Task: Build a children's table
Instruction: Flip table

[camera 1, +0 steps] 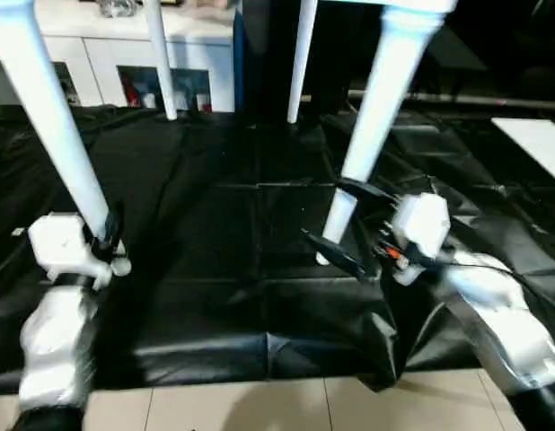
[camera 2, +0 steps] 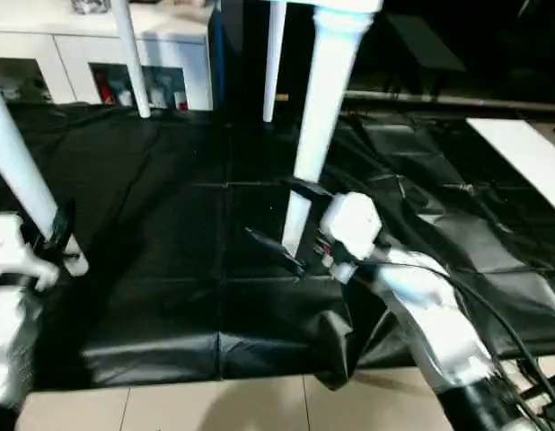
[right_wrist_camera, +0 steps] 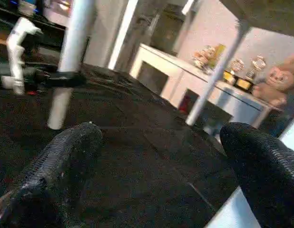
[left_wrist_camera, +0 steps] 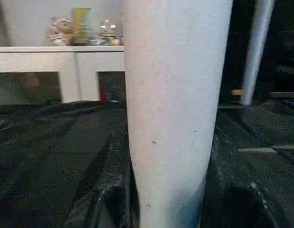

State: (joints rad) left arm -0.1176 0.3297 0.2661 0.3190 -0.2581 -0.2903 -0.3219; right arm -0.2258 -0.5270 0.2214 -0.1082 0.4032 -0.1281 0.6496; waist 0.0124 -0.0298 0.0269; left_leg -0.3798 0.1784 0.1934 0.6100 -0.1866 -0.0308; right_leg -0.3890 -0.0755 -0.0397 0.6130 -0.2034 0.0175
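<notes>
Table: the white children's table (camera 1: 385,99) stands on its four legs on the black sheet (camera 1: 233,269).
Left gripper (camera 1: 109,241): pinching the near left leg (camera 1: 53,126), low down.
Right gripper (camera 1: 349,229): fingers spread wide beside the near right leg (camera 2: 315,126), not squeezing it.
Behind the table: a white cabinet (camera 1: 125,54).

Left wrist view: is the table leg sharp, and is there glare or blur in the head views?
Left wrist view: the near leg is soft, its surface grain faint. Left eye view: the black sheet throws glossy highlights along its creases; the right tool and forearm are motion-smeared.
</notes>
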